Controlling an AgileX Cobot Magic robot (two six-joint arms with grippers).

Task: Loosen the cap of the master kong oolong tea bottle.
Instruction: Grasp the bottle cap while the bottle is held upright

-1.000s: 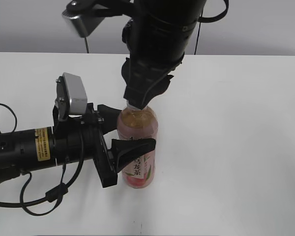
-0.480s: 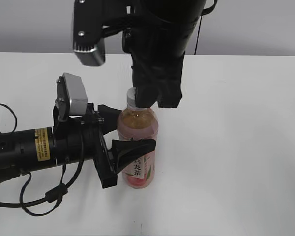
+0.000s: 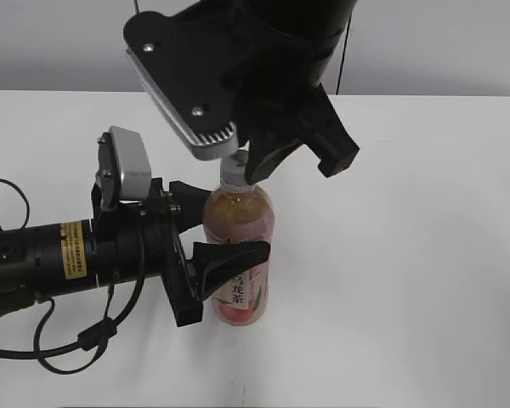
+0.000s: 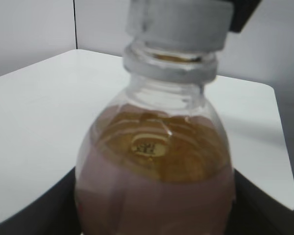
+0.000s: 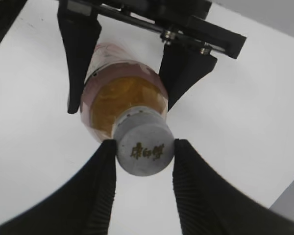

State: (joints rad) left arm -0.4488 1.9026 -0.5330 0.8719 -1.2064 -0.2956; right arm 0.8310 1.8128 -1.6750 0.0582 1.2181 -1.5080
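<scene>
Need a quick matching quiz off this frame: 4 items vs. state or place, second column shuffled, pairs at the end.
Items:
1. cap
2. master kong oolong tea bottle
3. left claw
4. right claw

States:
A. clamped on the bottle's body from the side
B. standing upright on the white table
C. pinched between two ribbed black fingers, logo facing the wrist camera
D. closed on the cap from above

Pairs: 1-C, 2-B, 3-A, 4-D

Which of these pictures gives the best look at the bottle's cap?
The right wrist view: it looks straight down on the cap, logo visible, with the right gripper closed on its sides. The left wrist view shows only its blurred lower edge. The exterior view shows just a sliver beneath the arm.
</scene>
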